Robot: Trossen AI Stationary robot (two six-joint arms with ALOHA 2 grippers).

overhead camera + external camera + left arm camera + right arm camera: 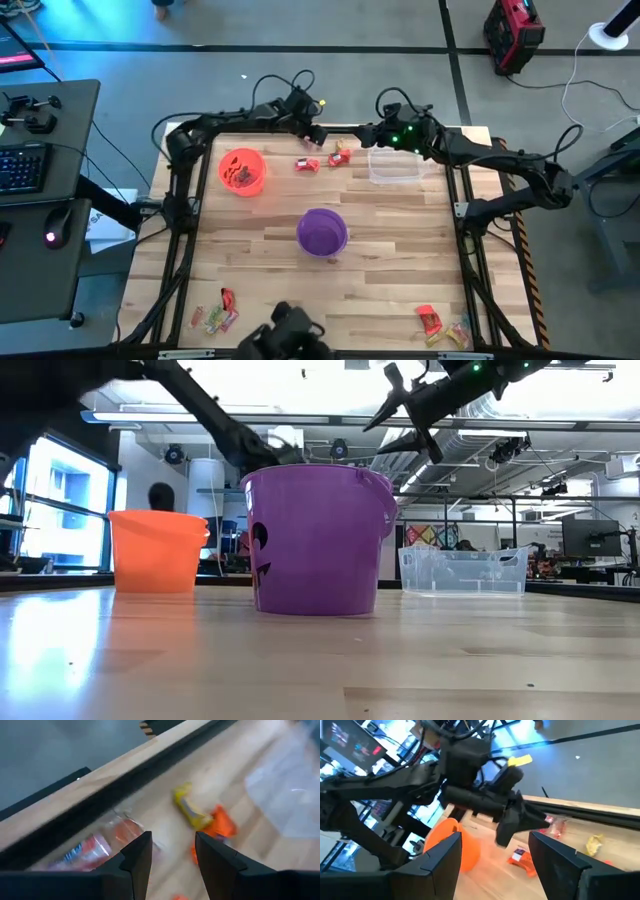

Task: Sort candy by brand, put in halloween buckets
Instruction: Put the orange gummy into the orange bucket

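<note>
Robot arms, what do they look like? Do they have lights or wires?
Both arms are dark, almost black, built of thin jointed tubes with black cables looping over them. The right arm has small green lights glowing near its wrist. The left arm carries a yellow tag by its wrist. Each ends in a pincer, left pincer, right pincer, with two flat, black, angular fingers.

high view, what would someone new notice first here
The purple bucket stands alone mid-table, with the orange bucket toward the far left. Both arms crowd the far edge: the left claw and right claw, each open, hang close together over a few candies beside a clear tub. More candy lies at the two near corners.
</note>
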